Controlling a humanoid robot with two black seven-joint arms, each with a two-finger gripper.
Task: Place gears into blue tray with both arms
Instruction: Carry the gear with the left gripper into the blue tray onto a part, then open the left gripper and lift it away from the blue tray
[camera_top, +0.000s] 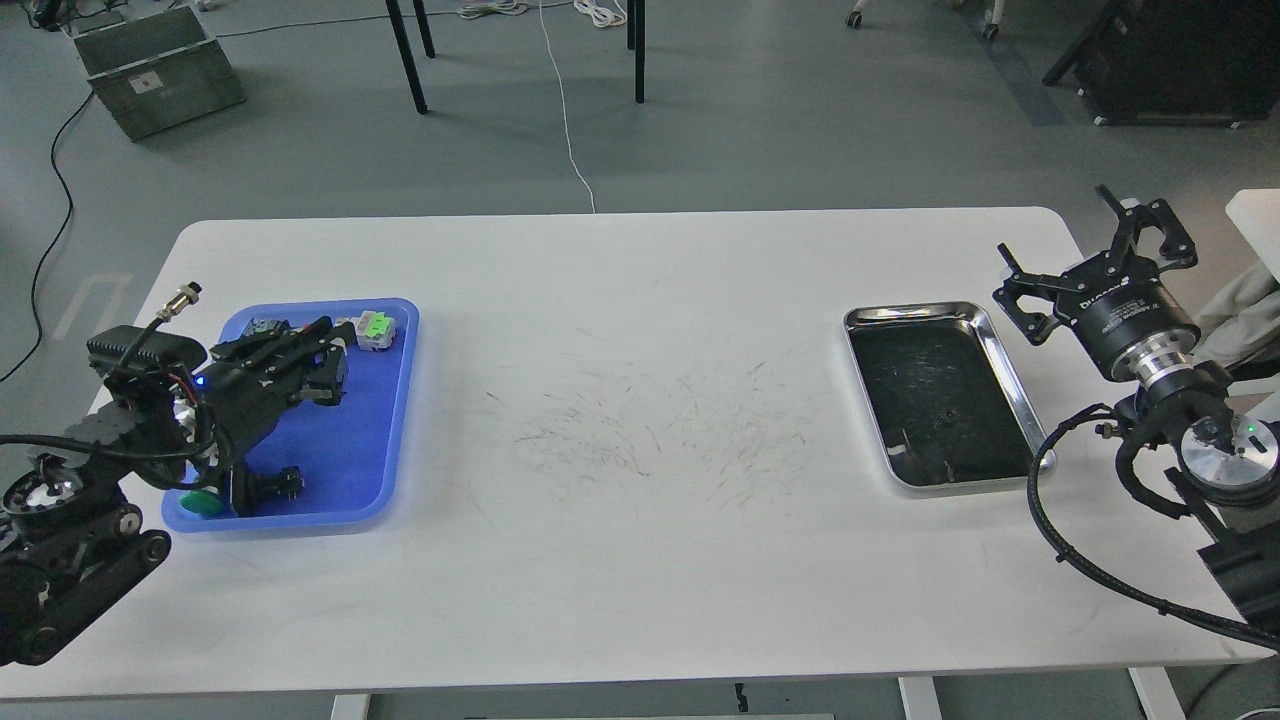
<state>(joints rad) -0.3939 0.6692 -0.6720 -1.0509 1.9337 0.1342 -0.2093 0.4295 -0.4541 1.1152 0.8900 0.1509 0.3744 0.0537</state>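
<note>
The blue tray (385, 400) lies at the table's left. It holds a green-topped switch (376, 326), a black push-button (276, 485) and a green-capped one (200, 503). My left gripper (325, 362) hangs low over the tray's rear half, its fingers apart, and I see nothing between them. My right gripper (1085, 250) is raised past the table's right edge, beyond the steel tray (1010, 385), with its fingers spread wide and empty. A tiny dark speck (945, 420) on the steel tray's dark floor may be a gear; it is too small to tell. I can make out no gear elsewhere.
The white table (640, 560) carries fine scratch marks across its middle. A cable loop (1060, 500) from my right arm hangs over the table's right edge. Beyond the table there are chair legs and a grey crate (155, 70) on the floor.
</note>
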